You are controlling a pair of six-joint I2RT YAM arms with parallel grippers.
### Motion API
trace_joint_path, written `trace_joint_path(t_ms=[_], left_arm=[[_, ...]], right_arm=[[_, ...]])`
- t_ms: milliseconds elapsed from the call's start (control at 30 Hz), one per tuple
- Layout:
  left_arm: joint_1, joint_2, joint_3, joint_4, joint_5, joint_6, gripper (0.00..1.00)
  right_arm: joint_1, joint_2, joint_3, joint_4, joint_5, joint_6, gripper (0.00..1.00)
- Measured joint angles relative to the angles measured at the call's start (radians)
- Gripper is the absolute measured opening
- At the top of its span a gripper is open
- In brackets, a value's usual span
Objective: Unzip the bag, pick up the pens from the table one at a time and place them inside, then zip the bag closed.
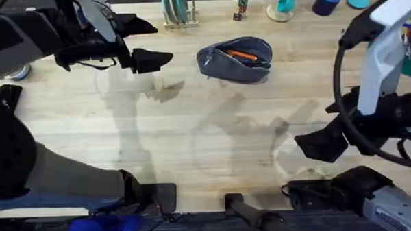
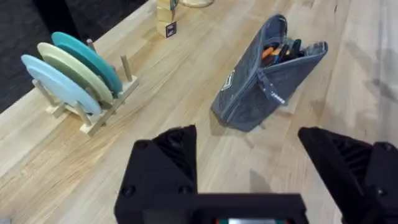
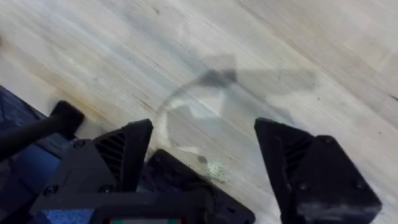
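Bag (image 1: 235, 59), a grey-blue fabric pouch, rests toward the far middle of the table (image 1: 193, 143), zipper parted and mouth gaping. Inside the opening lie the pens (image 1: 242, 55): an orange one plainly visible, with darker shafts beside it in the left wrist view (image 2: 281, 52). Left gripper (image 1: 152, 60) hangs above the planks to the left of the pouch, apart from it, its black fingers (image 2: 168, 162) spread wide with nothing between them. Right gripper (image 1: 323, 144) hovers over bare wood at the near right, well apart from the pouch, fingers (image 3: 124, 152) likewise wide and empty. A wooden plate rack (image 2: 87, 78) holding pastel plates stands at the far edge, left of the pouch.
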Motion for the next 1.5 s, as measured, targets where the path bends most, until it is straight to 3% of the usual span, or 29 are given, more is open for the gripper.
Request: trace_joint_path(t_ms=[867,1500], left_arm=[[0.008,0.005,0.0,-0.013,0.003,0.016,0.991],[0.008,0.005,0.0,-0.02,-0.039,0.016,0.993]], right_arm=[[0.0,0.0,0.0,0.0,0.0,0.0,0.996],[0.0,0.0,0.0,0.0,0.0,0.0,0.997]])
